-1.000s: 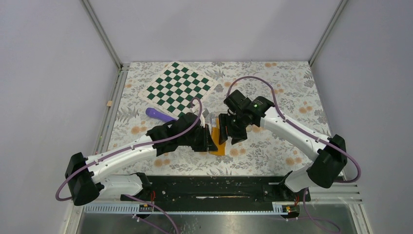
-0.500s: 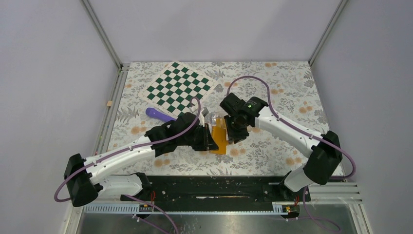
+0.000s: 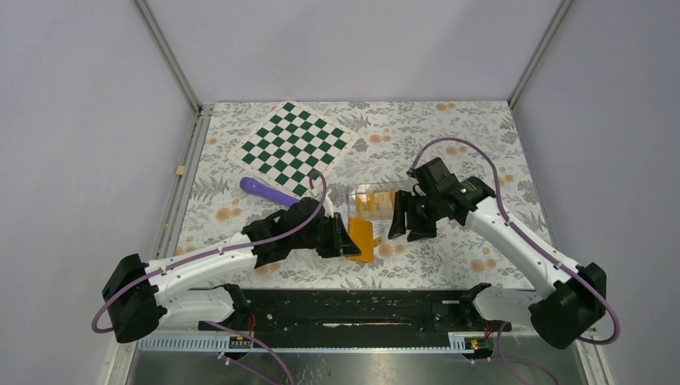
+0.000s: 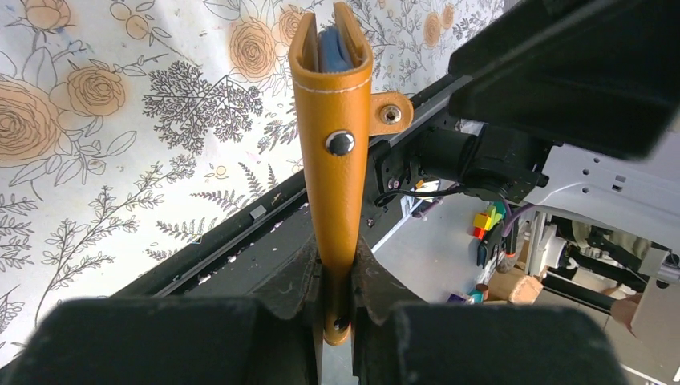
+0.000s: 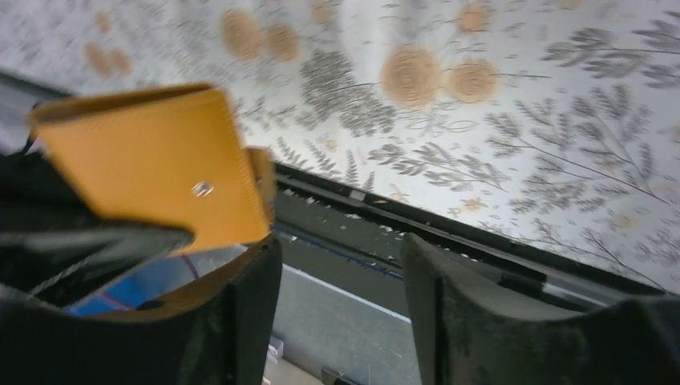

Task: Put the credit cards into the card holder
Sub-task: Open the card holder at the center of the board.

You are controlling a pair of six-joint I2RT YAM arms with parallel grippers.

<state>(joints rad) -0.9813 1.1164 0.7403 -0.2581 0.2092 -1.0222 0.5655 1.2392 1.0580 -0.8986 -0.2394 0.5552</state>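
Observation:
The orange card holder (image 4: 333, 172) stands edge-on in my left gripper (image 4: 337, 257), which is shut on its lower end. Its snap (image 4: 340, 143) faces the camera and blue lining shows in its top slit. From above, the card holder (image 3: 362, 239) juts right from the left gripper (image 3: 346, 237). My right gripper (image 3: 403, 218) is open and empty, a short way to the right of the card holder (image 5: 152, 160). A clear, orange-tinted flat pile (image 3: 375, 199) lies just behind them. I cannot tell whether it is the credit cards.
A green-and-white chequered mat (image 3: 293, 144) lies at the back left, with a purple object (image 3: 263, 189) in front of it. The black base rail (image 3: 353, 305) runs along the near edge. Grey walls close in both sides of the flowered table (image 3: 473, 144).
My right gripper has pulled back to the right, away from the card holder, and uncovered the clear pile. The left gripper has kept its hold and shifted slightly nearer.

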